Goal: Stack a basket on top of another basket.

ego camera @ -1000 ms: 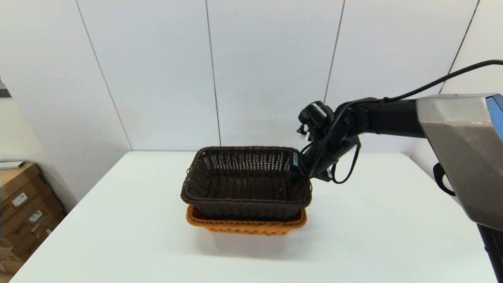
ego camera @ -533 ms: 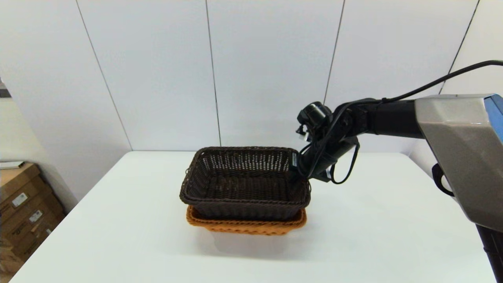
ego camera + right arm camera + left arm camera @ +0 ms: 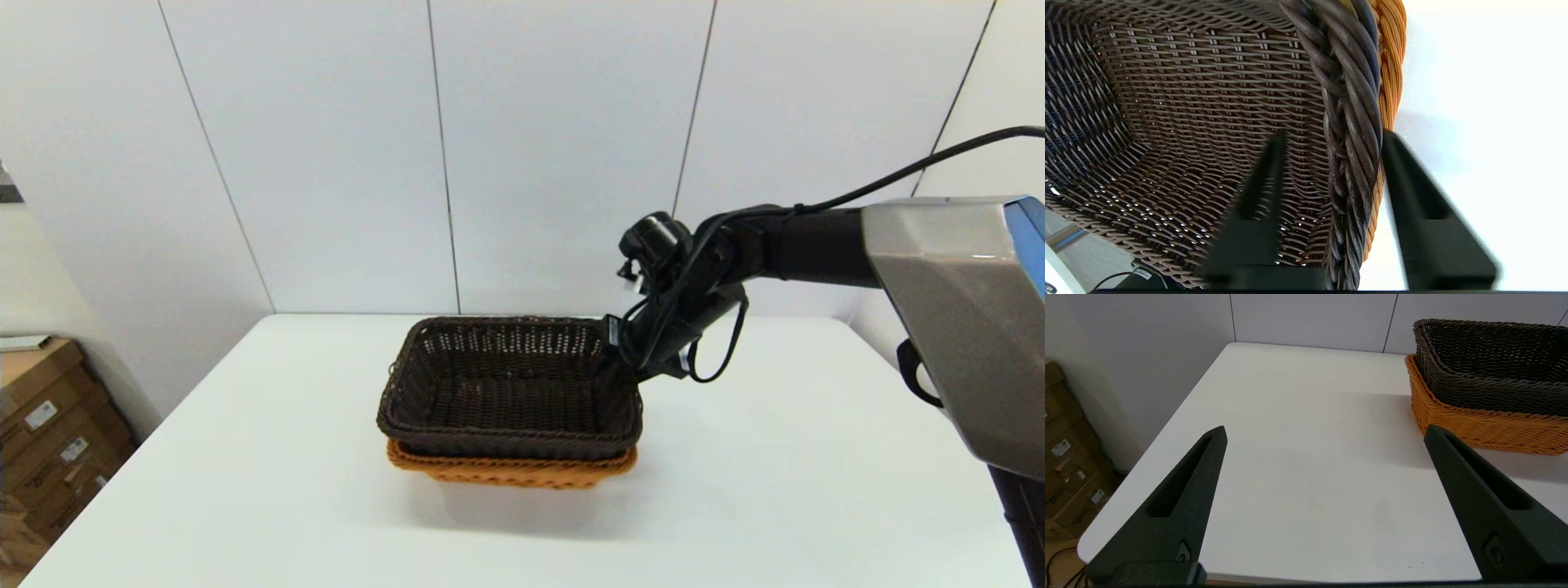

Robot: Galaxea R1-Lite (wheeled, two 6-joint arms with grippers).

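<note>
The basket (image 3: 510,392) is dark brown, almost black, in open-weave wicker under a braided rim; the other basket (image 3: 510,471) is orange-tan in tighter weave; the table (image 3: 775,490) is plain white; the right gripper (image 3: 1331,139) is matt black.

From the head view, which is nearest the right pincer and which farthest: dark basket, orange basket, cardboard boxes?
1. Dark basket: its right rim sits between the right pincer fingers.
2. Orange basket: directly beneath it.
3. Cardboard boxes: far left, off the table.
</note>
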